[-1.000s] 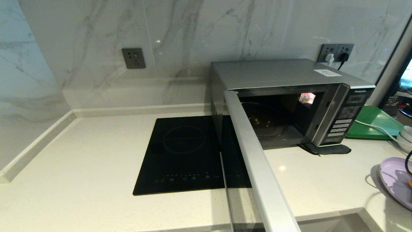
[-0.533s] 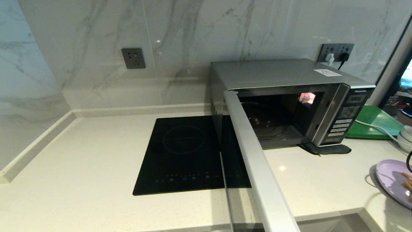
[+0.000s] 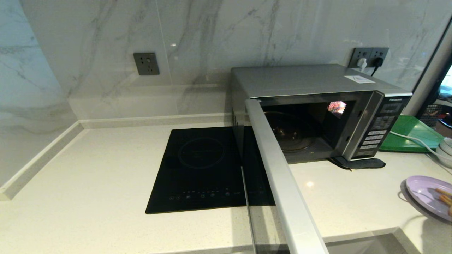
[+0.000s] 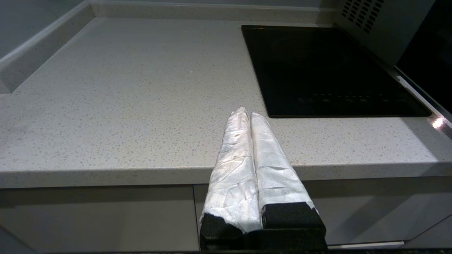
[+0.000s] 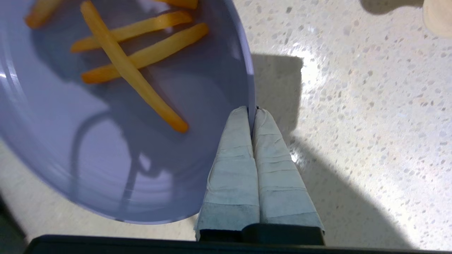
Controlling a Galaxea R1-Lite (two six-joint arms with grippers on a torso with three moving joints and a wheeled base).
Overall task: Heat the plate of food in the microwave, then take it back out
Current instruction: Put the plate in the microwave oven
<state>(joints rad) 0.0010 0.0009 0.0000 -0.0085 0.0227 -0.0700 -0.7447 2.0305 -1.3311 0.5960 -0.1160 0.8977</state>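
Note:
The silver microwave (image 3: 310, 83) stands at the back right of the counter, its door (image 3: 282, 183) swung wide open toward me and its dark cavity holding only the glass turntable. The pale lilac plate of food (image 3: 425, 192) hangs at the right edge of the head view, above the counter, with orange-yellow fries on it. In the right wrist view my right gripper (image 5: 251, 110) is shut on the rim of the plate of food (image 5: 116, 141). My left gripper (image 4: 246, 113) is shut and holds nothing, parked in front of the counter's front edge.
A flat black induction hob (image 3: 203, 169) is set into the counter left of the microwave. A green tray (image 3: 409, 135), a white cable and stacked pale bowls (image 3: 445, 150) sit right of the microwave. A dark mat (image 3: 358, 163) lies under its front corner.
The plate has been lifted a little off the counter and shifted left into view, toward the microwave. The left arm has not moved.

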